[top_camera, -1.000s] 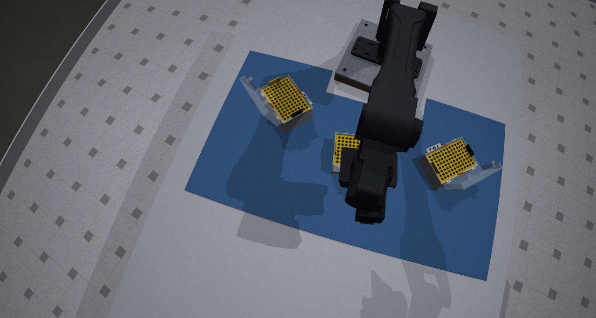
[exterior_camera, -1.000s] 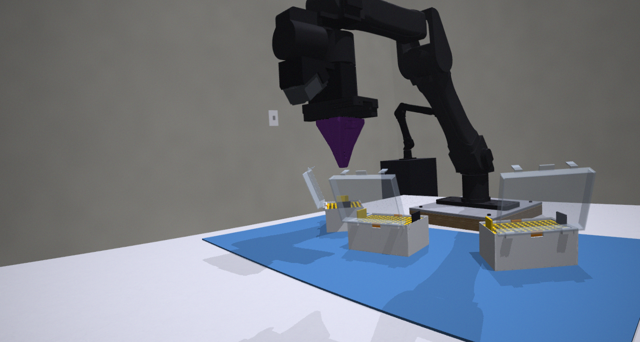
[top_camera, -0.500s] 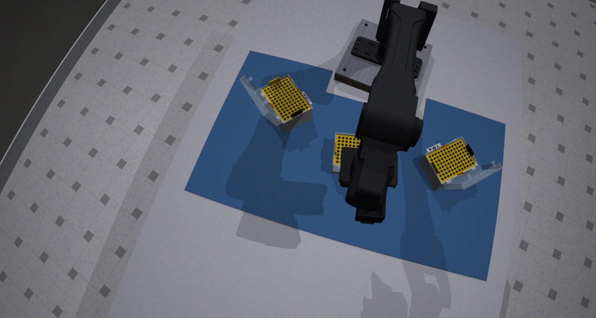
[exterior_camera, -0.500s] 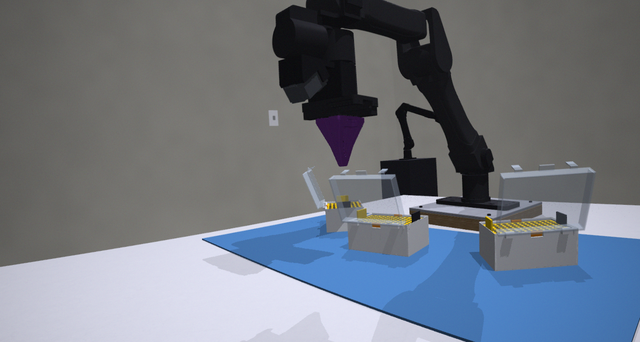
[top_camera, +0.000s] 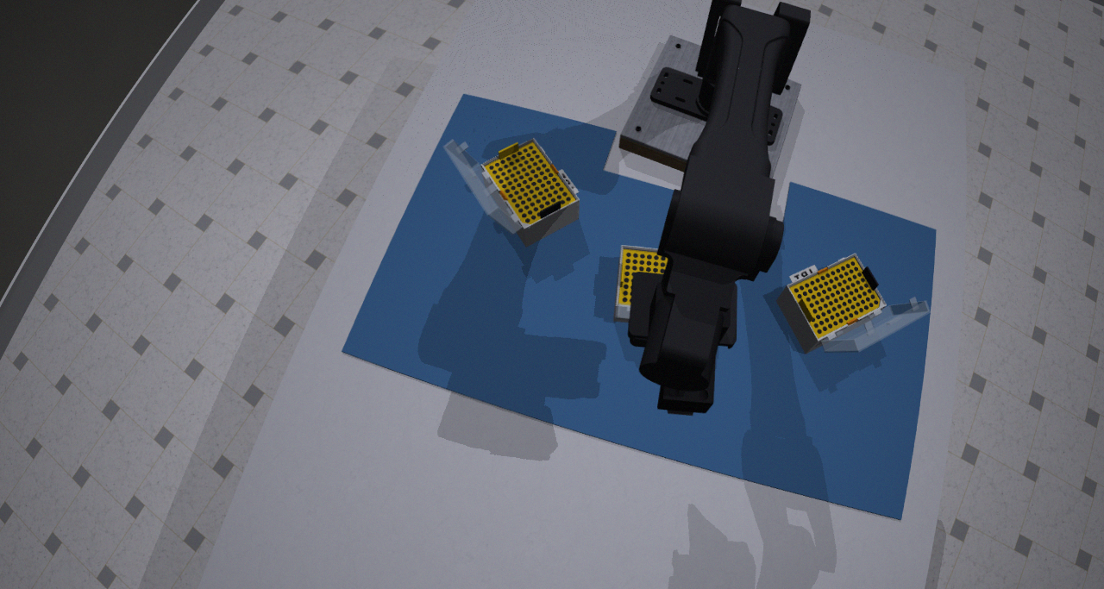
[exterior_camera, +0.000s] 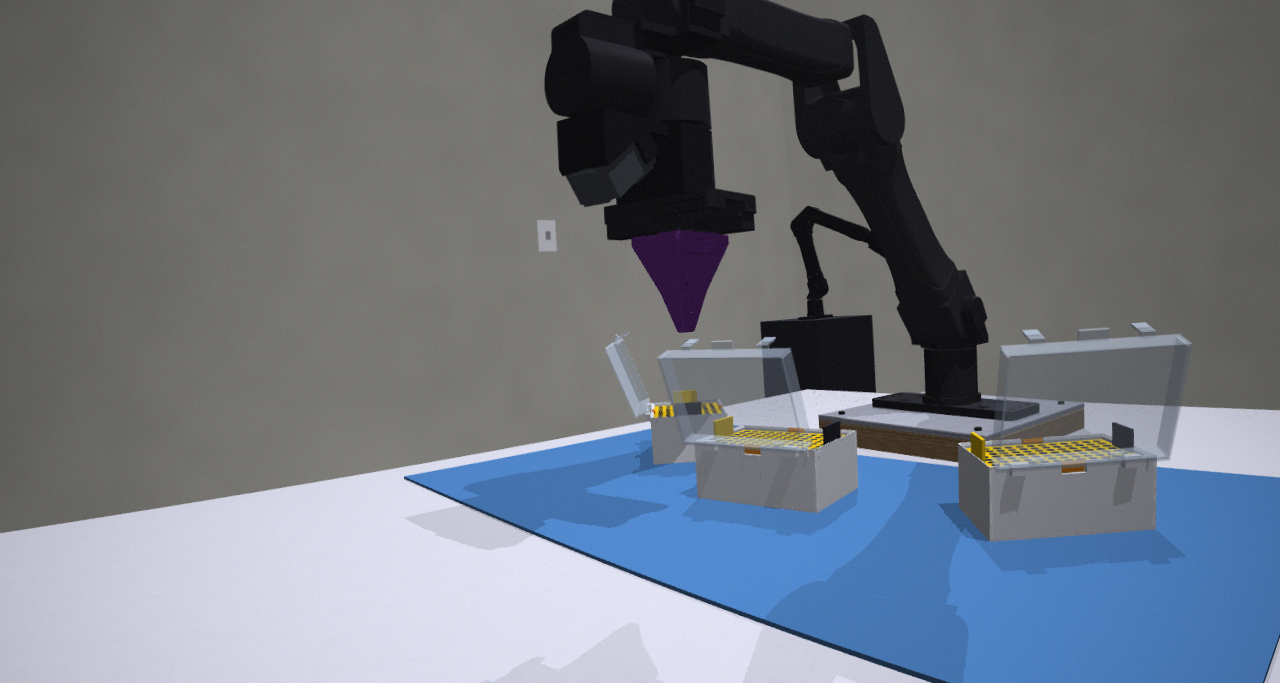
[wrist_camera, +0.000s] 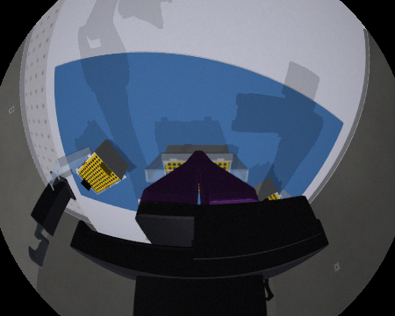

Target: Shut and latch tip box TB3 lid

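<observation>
Looking down from the top view, three tip boxes sit on the blue mat (top_camera: pixel 432 308): one far out at the left (top_camera: pixel 532 188), one in the middle (top_camera: pixel 636 277) largely hidden under the arm, and one at the right (top_camera: pixel 833 296) whose sticker seems to read TB1, though the print is small. Which of the other two is TB3 I cannot tell, since neither sticker is legible. From this height the pincer itself is hidden beneath the wrist. Turning to the exterior view, the pincer (exterior_camera: pixel 684 325) hangs point-down with its purple fingers pressed together into a wedge, pinching nothing, and it floats just above the upper edge of the middle box's clear lid (exterior_camera: pixel 729 383), which stands upright behind its yellow insert. The lid's long axis runs roughly across this view, with the box body (exterior_camera: pixel 774 468) lying on the near side of it. If the middle box is the target, I judge the tip needs to come in behind that lid and push it toward the box's front. The wrist view shows the closed wedge (wrist_camera: pixel 199 178) aimed straight at the middle box (wrist_camera: pixel 175 165) directly ahead and below, the other two flanking it well apart on the desk.
</observation>
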Robot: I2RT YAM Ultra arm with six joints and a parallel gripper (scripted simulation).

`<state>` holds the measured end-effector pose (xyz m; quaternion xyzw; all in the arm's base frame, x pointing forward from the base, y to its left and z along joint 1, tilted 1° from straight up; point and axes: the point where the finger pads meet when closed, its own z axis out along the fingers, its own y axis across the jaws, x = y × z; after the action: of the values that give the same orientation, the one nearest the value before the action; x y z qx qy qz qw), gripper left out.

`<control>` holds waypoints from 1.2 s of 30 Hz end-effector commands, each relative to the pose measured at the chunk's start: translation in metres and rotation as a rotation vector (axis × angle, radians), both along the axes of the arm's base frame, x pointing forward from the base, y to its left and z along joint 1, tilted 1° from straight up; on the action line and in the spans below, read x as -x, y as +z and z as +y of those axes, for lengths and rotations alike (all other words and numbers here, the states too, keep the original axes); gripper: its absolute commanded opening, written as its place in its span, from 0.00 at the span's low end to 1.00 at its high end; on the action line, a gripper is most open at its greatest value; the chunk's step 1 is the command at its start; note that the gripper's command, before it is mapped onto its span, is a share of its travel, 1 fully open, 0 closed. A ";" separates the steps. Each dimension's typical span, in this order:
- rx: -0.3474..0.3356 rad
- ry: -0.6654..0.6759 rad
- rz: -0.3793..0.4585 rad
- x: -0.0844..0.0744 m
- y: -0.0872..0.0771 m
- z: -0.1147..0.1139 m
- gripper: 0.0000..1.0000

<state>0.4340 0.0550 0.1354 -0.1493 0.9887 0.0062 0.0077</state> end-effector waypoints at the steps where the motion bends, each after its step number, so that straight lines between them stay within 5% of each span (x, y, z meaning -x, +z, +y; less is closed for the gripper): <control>1: 0.002 -0.003 0.013 0.002 0.014 0.001 0.00; 9: 0.002 -0.003 0.013 0.002 0.011 0.001 0.00; 10: -0.007 -0.003 -0.060 -0.012 0.014 0.003 0.00; 19: 0.000 -0.003 -0.002 0.001 0.002 0.002 0.00; 36: 0.000 -0.003 -0.001 0.001 -0.023 0.002 0.00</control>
<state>0.4256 0.0560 0.1081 -0.1475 0.9889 0.0067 -0.0142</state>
